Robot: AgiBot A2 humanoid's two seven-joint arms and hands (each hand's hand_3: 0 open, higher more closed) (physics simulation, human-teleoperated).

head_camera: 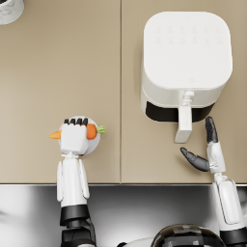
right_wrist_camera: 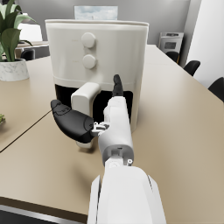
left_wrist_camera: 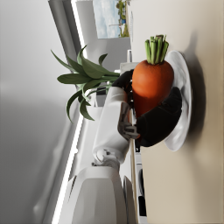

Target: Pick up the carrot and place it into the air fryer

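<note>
Left hand (head_camera: 74, 136) grips the carrot (head_camera: 91, 130) over the white plate (head_camera: 95, 143). Right hand (head_camera: 207, 149) is open, fingers apart, beside the air fryer (head_camera: 185, 58) handle (head_camera: 184, 124).

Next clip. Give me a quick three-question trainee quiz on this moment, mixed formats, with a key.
1. True or false: the carrot already lies inside the air fryer.
2. Which hand has its fingers around the carrot? A) left hand B) right hand C) neither
3. Fill in: the carrot sits over a small white ____.

Key: 1. False: it is at the plate, apart from the fryer. 2. A; the right hand is open beside the fryer's handle. 3. plate.
</note>
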